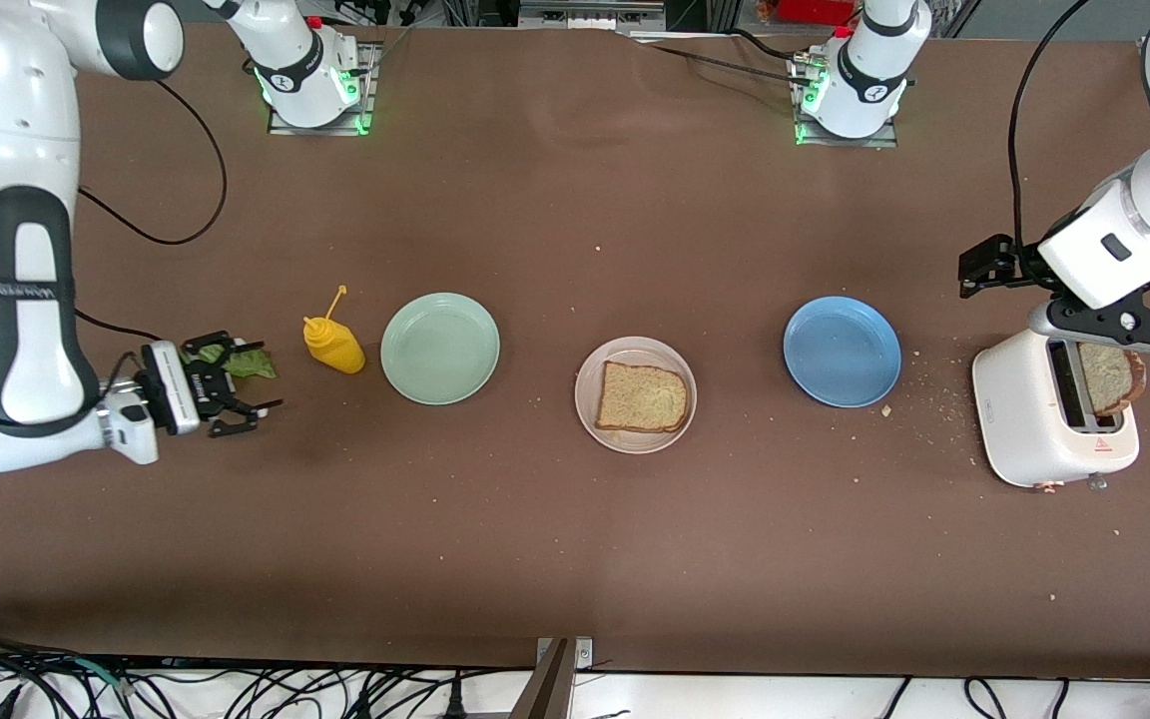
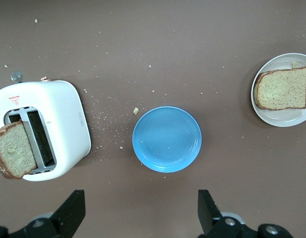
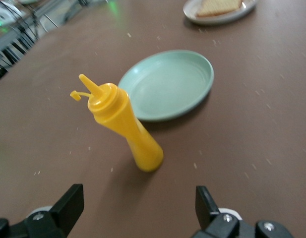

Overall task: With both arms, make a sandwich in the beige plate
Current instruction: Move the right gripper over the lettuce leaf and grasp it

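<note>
One bread slice (image 1: 643, 397) (image 2: 284, 88) lies flat on the beige plate (image 1: 635, 348) (image 2: 286, 116) at mid-table. A second bread slice (image 1: 1109, 377) (image 2: 14, 148) sticks out of a slot of the white toaster (image 1: 1034, 419) (image 2: 58, 119). My left gripper (image 1: 1124, 335) (image 2: 142, 213) hangs open and empty above the toaster. A green lettuce leaf (image 1: 246, 362) lies on the table at the right arm's end. My right gripper (image 1: 246, 384) (image 3: 138, 208) is open well above it, touching nothing. The leaf is out of the right wrist view.
A yellow squeeze bottle (image 1: 333, 345) (image 3: 125, 124) stands just past the right gripper, then a mint-green plate (image 1: 440, 349) (image 3: 167, 84). A blue plate (image 1: 842, 351) (image 2: 166, 139) sits between the beige plate and the toaster. Crumbs lie scattered around the toaster.
</note>
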### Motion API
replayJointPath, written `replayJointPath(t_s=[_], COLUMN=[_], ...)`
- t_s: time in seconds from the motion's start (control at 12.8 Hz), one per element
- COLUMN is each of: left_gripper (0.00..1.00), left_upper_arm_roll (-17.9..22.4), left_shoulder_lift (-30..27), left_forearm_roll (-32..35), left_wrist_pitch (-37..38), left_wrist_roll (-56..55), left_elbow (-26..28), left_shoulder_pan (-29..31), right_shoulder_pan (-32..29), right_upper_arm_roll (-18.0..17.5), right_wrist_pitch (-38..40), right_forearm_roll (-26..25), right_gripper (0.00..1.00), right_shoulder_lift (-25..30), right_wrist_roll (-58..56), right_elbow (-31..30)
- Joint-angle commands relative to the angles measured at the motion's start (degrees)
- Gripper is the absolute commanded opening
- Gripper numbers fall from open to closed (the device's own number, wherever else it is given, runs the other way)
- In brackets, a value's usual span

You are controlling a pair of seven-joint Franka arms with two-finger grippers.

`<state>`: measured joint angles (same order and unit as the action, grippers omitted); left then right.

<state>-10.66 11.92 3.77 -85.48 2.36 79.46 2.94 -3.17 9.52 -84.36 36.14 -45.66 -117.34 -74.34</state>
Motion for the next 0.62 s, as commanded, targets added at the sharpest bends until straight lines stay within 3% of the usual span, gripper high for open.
replayJointPath(t_s=[0.0,0.23,0.55], left_gripper=[1.00,1.00,1.00], left_upper_arm_roll=[0.0,0.0,0.0], left_shoulder_lift=[-0.2,-0.2,-0.2], left_forearm_roll=[-0.4,-0.4,-0.3], left_wrist_pitch=[0.8,0.8,0.8], left_wrist_roll=[-0.6,-0.6,-0.6], left_elbow=[-0.5,-0.5,-0.5], left_shoulder_pan=[0.0,0.0,0.0], right_shoulder_pan=[0.4,1.6,2.6], right_upper_arm_roll=[-0.6,-1.8,-4.3], right_wrist_pitch=[-5.7,-13.2,-21.4], right_forearm_roll=[-11.3,-22.0,-32.6], right_gripper=[1.00,1.00,1.00], right_shoulder_lift=[8.9,16.4,20.4], right_wrist_roll=[15.2,35.6,60.8], right_elbow=[-4.2,-10.5,-17.5])
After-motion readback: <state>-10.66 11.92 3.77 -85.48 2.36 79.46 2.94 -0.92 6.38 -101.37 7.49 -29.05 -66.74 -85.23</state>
